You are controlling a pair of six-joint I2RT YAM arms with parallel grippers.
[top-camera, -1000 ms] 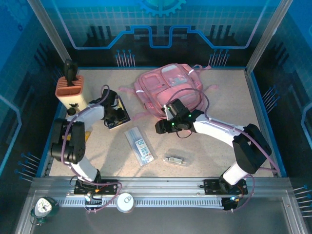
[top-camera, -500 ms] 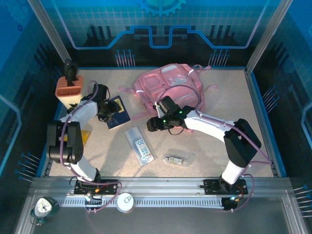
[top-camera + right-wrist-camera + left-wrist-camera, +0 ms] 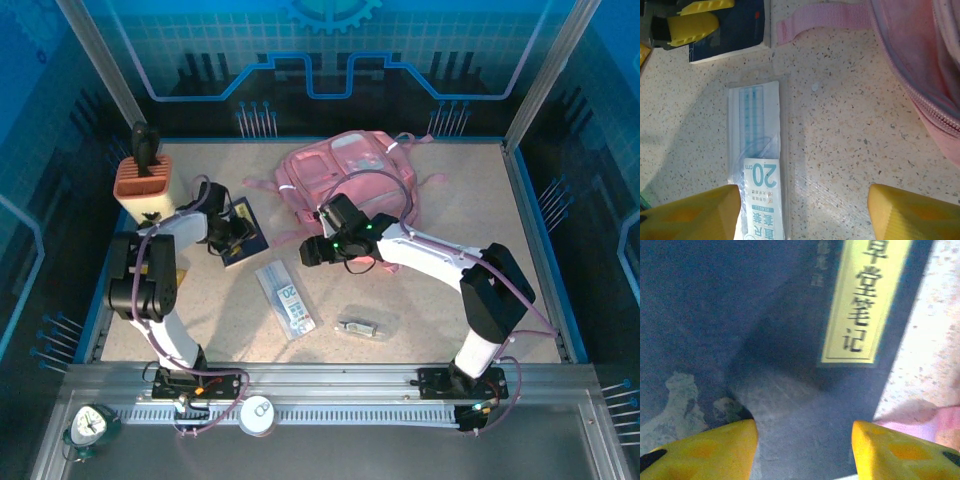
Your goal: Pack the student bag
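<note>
Two grippers stand spread and empty: the left gripper (image 3: pixel 805 447) over a dark blue notebook (image 3: pixel 790 340) at the left, the right gripper (image 3: pixel 802 212) above a packaged ruler (image 3: pixel 759 165) near the middle. The student bag (image 3: pixel 345 180) lies at the far middle, just beyond the right gripper, its pink strap (image 3: pixel 822 22) ending beside the notebook.

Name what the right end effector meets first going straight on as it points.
Likely the bagged ruler, flat on the table just ahead of the right end effector; depth is unclear.
</note>
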